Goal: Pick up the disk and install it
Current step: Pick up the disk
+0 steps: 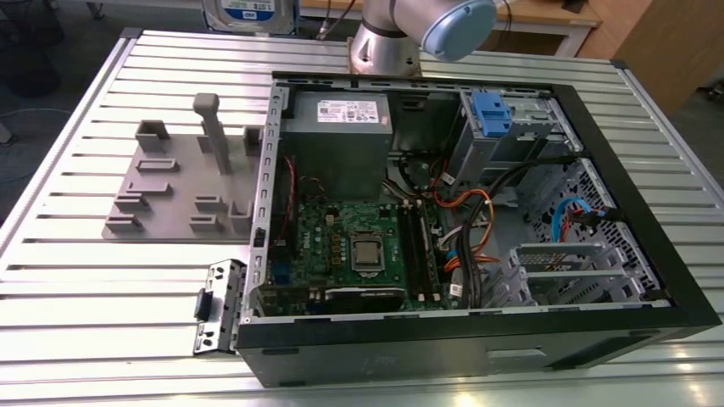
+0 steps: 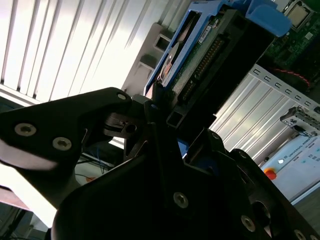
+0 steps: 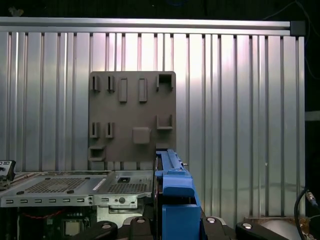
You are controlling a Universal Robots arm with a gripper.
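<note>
The disk [image 2: 210, 45] is a flat drive in a bright blue plastic frame, with its connector edge and circuit board showing in the second wrist view. My gripper [image 2: 175, 112] is shut on one end of it, black fingers [image 2: 155, 107] on either side. In the first wrist view the disk's blue frame [image 3: 175, 197] stands edge-on above the gripper body, over the computer case's rim. In the exterior view the disk's white-and-blue label [image 1: 251, 13] shows at the far edge, held up above the table behind the case.
An open black computer case [image 1: 633, 246] lies on the ribbed aluminium table [image 1: 80, 280], with motherboard [image 1: 362, 250], grey power supply box [image 1: 337, 136], cables and a blue clip on a metal drive cage [image 1: 489, 114]. A grey fixture plate [image 1: 169, 191] with pegs sits on the exterior view's left.
</note>
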